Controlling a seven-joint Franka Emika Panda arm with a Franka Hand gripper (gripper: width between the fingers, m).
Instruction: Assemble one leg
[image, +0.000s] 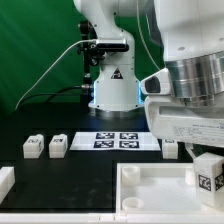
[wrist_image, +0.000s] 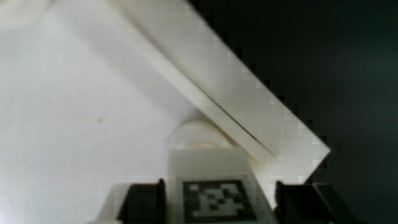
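Observation:
My gripper is shut on a leg, a small white block with a black-and-white tag, and holds it upright over the right corner of the large white panel. In the wrist view the leg sits between the two dark fingers, with the panel and its raised rim close below. Two more legs lie on the table at the exterior view's left. Another leg lies behind the gripper.
The marker board lies in front of the robot base. A white part shows at the exterior view's left edge. The table is black.

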